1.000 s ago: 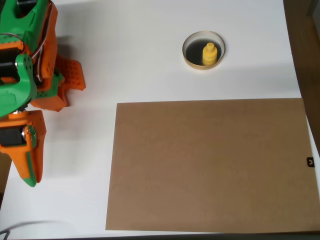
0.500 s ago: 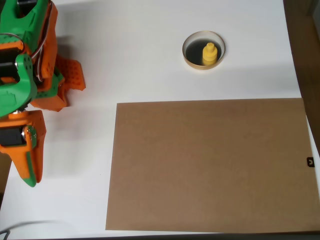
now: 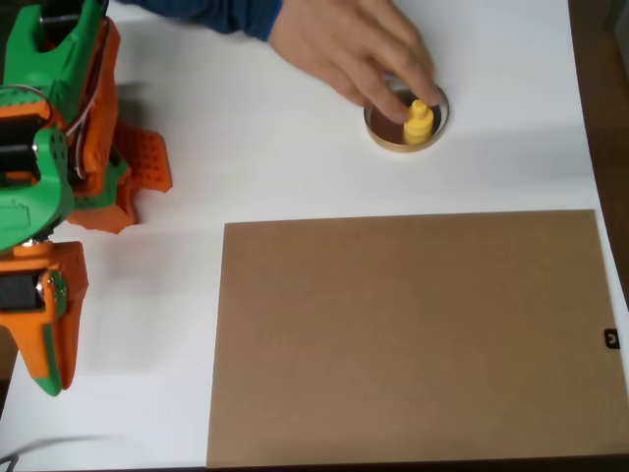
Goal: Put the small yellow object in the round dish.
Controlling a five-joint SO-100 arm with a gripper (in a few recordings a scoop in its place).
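Overhead view: small yellow object [image 3: 419, 120] sitting upright inside the round dish [image 3: 406, 141], knob on top, toward the right half of the dark interior. Dish resting on the white table [image 3: 256, 128], near the top edge, right of centre, just above the upper edge of the brown board [image 3: 408, 339] but apart from it.

A person's hand [image 3: 344, 49] reaching in from the top, blue sleeve [image 3: 221, 14] at the upper edge, fingertips [image 3: 398, 98] over the dish's upper left rim and pressed against or just beside the yellow piece; whether actually pinching it, impossible to tell.

Orange and green arm [image 3: 44, 187] parked along the left edge, well apart from dish and hand. Gripper [image 3: 133, 182] folded in close beside the arm's body, orange ridged finger [image 3: 147, 162] lying flat above the table, holding nothing; jaw in view at the lower left, the fingers shut together.

Brown board lying flat, covering most of the lower right of the table, small dark mark [image 3: 611, 339] at its right edge
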